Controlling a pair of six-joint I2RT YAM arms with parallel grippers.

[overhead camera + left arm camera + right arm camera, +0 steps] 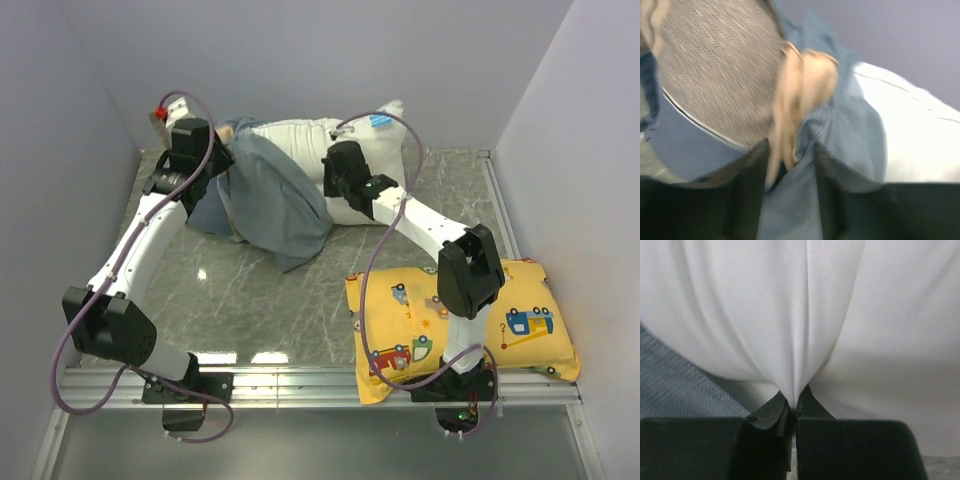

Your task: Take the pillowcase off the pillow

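Observation:
The blue-grey pillowcase (270,195) lies bunched at the back left, still over the left end of the white pillow (305,140), whose right part lies bare along the back wall. My left gripper (222,150) is partly open around a fold of the pillowcase (790,200); tan and herringbone grey stripes show above the fingers (747,195). My right gripper (340,188) is shut on a pinch of the white pillow (805,340) at its front edge; the fingers (771,412) press together with white fabric between them. A bit of pillowcase (670,385) shows at left.
A yellow cartoon-vehicle print pillow (520,320) lies at the front right under the right arm's base links. Grey walls close the back and both sides. The marble table top (260,310) shows in the middle front.

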